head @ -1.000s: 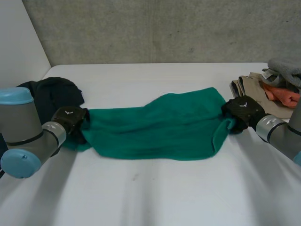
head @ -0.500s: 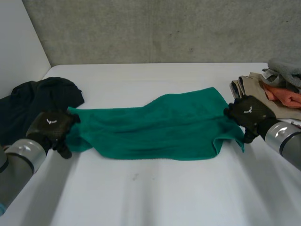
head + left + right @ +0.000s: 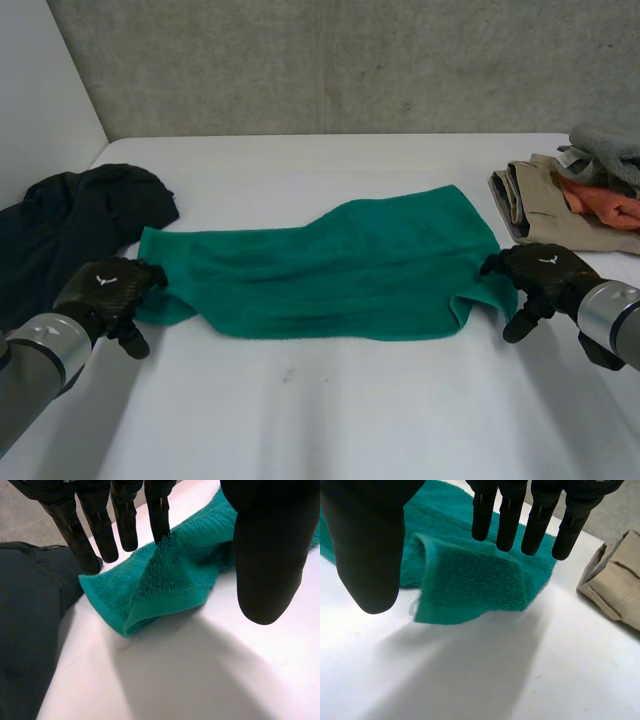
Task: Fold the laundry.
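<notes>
Left hand (image 3: pixel 105 285), right hand (image 3: pixel 540 272) drawn back off green towel (image 3: pixel 330 265) ends; fingers (image 3: pixel 125 525) straight, spread, holding nothing.

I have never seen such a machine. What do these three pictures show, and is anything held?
This is a robot with two arms at a white table; each arm ends in a black hand. The wide picture comes from a camera between and behind the arms, looking down. The other two come from cameras on the wrists, each looking along its own palm. A green towel lies spread on the table. The left hand is at one end, the right hand at the other. Both are open, fingers straight, so nothing is held. A black garment lies near the left hand, a pile of folded clothes near the right.
</notes>
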{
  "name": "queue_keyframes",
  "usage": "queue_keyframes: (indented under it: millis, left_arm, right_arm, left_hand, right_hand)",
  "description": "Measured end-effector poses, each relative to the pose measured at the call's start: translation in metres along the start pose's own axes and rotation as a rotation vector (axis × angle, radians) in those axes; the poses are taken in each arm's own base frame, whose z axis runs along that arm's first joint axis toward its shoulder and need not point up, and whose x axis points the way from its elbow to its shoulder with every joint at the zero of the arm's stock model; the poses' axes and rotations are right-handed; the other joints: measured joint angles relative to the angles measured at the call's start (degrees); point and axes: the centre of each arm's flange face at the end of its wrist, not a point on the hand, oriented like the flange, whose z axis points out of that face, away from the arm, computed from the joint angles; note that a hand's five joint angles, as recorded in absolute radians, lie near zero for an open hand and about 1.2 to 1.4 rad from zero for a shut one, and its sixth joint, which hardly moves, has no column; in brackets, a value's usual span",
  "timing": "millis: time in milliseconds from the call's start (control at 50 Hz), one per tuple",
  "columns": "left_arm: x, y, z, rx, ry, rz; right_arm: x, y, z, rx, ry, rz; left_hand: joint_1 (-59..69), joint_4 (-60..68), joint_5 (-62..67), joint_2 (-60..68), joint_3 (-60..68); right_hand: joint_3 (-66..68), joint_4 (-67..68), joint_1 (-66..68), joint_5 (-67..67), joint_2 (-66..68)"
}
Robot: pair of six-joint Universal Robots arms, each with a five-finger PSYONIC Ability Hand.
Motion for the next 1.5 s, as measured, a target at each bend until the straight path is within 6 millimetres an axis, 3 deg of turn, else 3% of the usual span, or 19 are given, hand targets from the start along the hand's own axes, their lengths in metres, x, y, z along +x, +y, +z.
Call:
queue_keyframes:
  millis: [120,240,300,400,520,580,660,680,700,760,860,980,1060,1100,1180,1260,1380,1440,1500]
  left_arm:
    - [0.001,0.002,0.007,-0.005,0.018,-0.006]
    - [0.003,0.003,0.018,0.01,0.046,-0.023]
    - [0.004,0.003,0.023,0.021,0.058,-0.03]
    - [0.006,0.002,0.034,0.045,0.07,-0.029]
    - [0.008,0.002,0.048,0.061,0.077,-0.017]
    - [0.011,0.002,0.057,0.067,0.084,-0.006]
    - [0.015,0.0,0.067,0.08,0.093,0.005]
    - [0.015,-0.001,0.069,0.083,0.095,0.006]
    - [0.016,-0.003,0.071,0.089,0.096,0.009]
    - [0.016,-0.011,0.072,0.101,0.095,0.009]
    - [0.009,-0.044,0.052,0.127,0.066,-0.01]
    - [-0.007,-0.101,-0.001,0.183,0.024,-0.053]
    - [-0.019,-0.14,-0.049,0.212,0.011,-0.077]
    - [-0.023,-0.153,-0.068,0.199,0.009,-0.085]
    - [-0.026,-0.159,-0.076,0.126,0.022,-0.09]
    - [-0.022,-0.146,-0.058,0.0,0.064,-0.078]
    - [-0.004,-0.111,0.004,-0.139,0.128,-0.021]
    - [0.001,-0.105,0.031,-0.124,0.118,0.004]
    - [0.002,-0.113,0.062,-0.029,0.077,0.029]
  right_arm:
    - [-0.011,-0.006,-0.009,0.019,-0.001,0.023]
    - [-0.023,-0.004,0.003,0.072,0.025,-0.026]
    - [-0.028,0.001,0.013,0.081,0.034,-0.055]
    - [-0.036,0.009,0.03,0.083,0.05,-0.124]
    - [-0.035,0.009,0.039,0.107,0.096,-0.224]
    - [-0.033,0.007,0.039,0.13,0.122,-0.274]
    - [-0.033,0.002,0.037,0.149,0.137,-0.303]
    - [-0.032,0.002,0.036,0.151,0.138,-0.304]
    - [-0.032,0.0,0.035,0.157,0.143,-0.311]
    - [-0.029,-0.008,0.033,0.172,0.157,-0.332]
    - [-0.018,-0.041,0.015,0.2,0.202,-0.412]
    - [0.001,-0.104,-0.031,0.278,0.279,-0.498]
    - [0.011,-0.147,-0.069,0.332,0.309,-0.524]
    - [0.015,-0.16,-0.083,0.327,0.301,-0.522]
    - [0.018,-0.164,-0.083,0.279,0.262,-0.521]
    - [0.017,-0.152,-0.061,0.189,0.204,-0.548]
    - [0.009,-0.124,-0.006,0.096,0.168,-0.579]
    - [0.009,-0.123,0.011,0.12,0.193,-0.573]
    - [0.012,-0.137,0.04,0.248,0.284,-0.535]
  left_hand:
    - [0.0,-0.02,-0.04,0.0,-0.01]
    - [-0.18,-0.13,-0.23,-0.12,-0.12]
    - [-0.19,-0.41,-0.72,-0.13,-0.19]
    - [-0.19,-0.64,-1.04,-0.16,-0.27]
    - [0.27,-0.22,-0.53,0.27,0.16]
    - [8.62,7.53,7.3,7.93,7.43]
    - [33.48,30.78,30.13,32.0,30.6]
    - [33.48,30.78,30.13,32.0,30.6]
    - [43.69,42.86,41.97,43.28,42.5]
    - [43.69,45.73,43.17,45.75,45.27]
    - [43.69,45.92,43.17,45.88,45.4]
    - [43.69,45.93,43.17,45.9,45.4]
    - [43.69,45.95,43.17,45.97,45.4]
    - [43.69,45.96,43.17,45.97,45.41]
    - [43.69,45.96,43.17,45.98,45.41]
    - [43.69,45.97,43.17,45.98,45.41]
    - [43.69,45.97,43.17,45.98,45.41]
    - [43.69,45.98,43.17,45.99,45.41]
    - [43.69,45.97,43.17,45.99,45.41]
  right_hand:
    - [0.0,0.0,0.0,-0.15,0.0]
    - [0.89,2.36,1.24,3.86,0.73]
    - [9.22,10.64,9.95,12.19,9.66]
    - [39.43,40.67,39.57,42.12,40.05]
    - [43.18,44.88,40.33,44.69,42.76]
    - [43.18,44.95,40.33,44.69,42.76]
    - [43.18,44.96,40.33,44.69,42.76]
    - [43.18,44.96,40.33,44.69,42.76]
    - [43.18,44.97,40.33,44.69,42.76]
    - [43.18,44.98,40.33,44.7,42.76]
    - [43.19,44.99,40.33,44.69,42.76]
    - [43.36,45.02,40.33,44.69,42.76]
    - [43.38,45.03,40.33,44.87,42.76]
    - [43.38,45.03,40.33,45.0,42.76]
    - [43.38,45.03,40.33,45.0,42.76]
    - [43.38,45.04,40.33,45.01,42.76]
    - [43.38,45.04,40.33,45.01,42.76]
    - [43.38,45.05,40.33,45.01,42.76]
    - [43.39,45.06,40.33,45.01,42.77]
